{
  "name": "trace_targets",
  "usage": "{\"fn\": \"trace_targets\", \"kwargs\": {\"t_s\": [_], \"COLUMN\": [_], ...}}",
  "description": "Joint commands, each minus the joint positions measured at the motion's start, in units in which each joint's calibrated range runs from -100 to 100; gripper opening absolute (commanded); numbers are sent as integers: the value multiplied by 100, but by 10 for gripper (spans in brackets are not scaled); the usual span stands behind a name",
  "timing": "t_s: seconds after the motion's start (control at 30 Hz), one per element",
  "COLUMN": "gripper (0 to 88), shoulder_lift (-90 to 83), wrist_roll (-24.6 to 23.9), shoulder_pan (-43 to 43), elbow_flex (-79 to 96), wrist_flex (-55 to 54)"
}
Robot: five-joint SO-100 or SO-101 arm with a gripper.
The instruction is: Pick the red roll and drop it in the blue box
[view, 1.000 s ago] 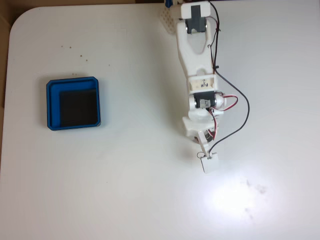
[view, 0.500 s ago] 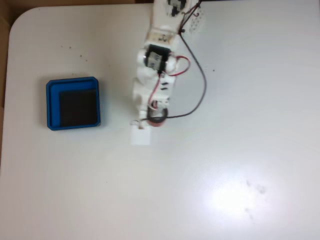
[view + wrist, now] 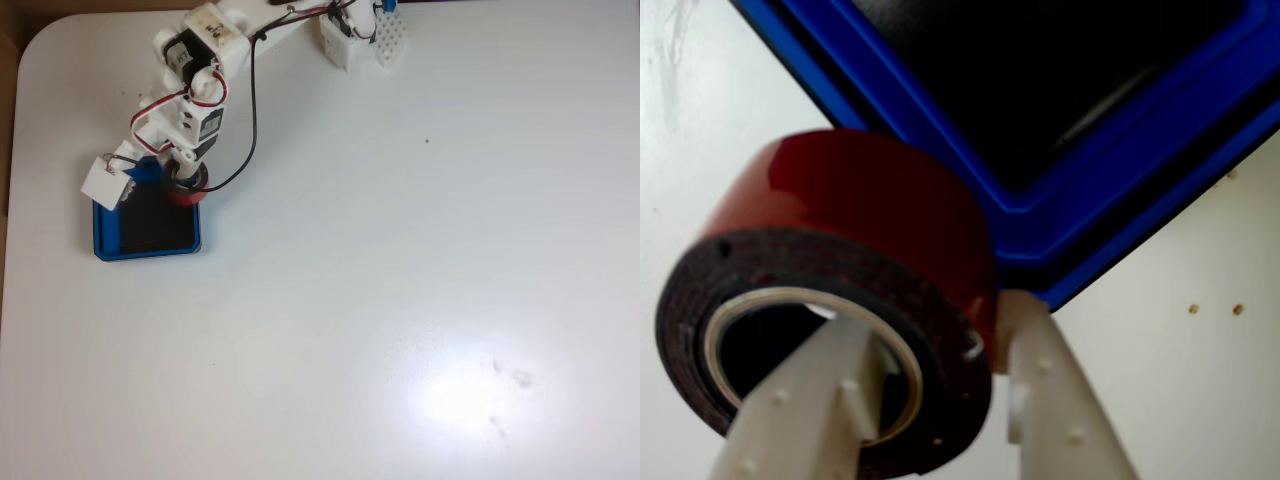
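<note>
We see the white worktop (image 3: 400, 300) with the white arm (image 3: 190, 70) reaching from the top edge toward the left side of the fixed view. Below it sits the blue box (image 3: 97, 235), a shallow bright-blue tray with a black floor; in the wrist view one of its corners (image 3: 1040, 225) lies just behind the roll. The hand (image 3: 940, 400) is clamped on the red roll (image 3: 870, 210), one pale finger (image 3: 810, 400) passing through the hollow centre and the other pressing its red outer side. In the fixed view the roll (image 3: 185, 193) hangs over the box's upper right corner.
</note>
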Motion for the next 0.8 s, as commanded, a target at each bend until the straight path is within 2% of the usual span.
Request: {"fn": "trace_targets", "kwargs": {"t_s": [0.0, 0.2, 0.5, 0.77], "gripper": [7, 7, 7, 7], "shoulder_lift": [105, 456, 515, 866], "wrist_roll": [-30, -30, -21, -21], "shoulder_pan": [85, 231, 642, 651], "elbow_flex": [-281, -281, -273, -281], "wrist_flex": [-838, -1548, -1573, -1573]}}
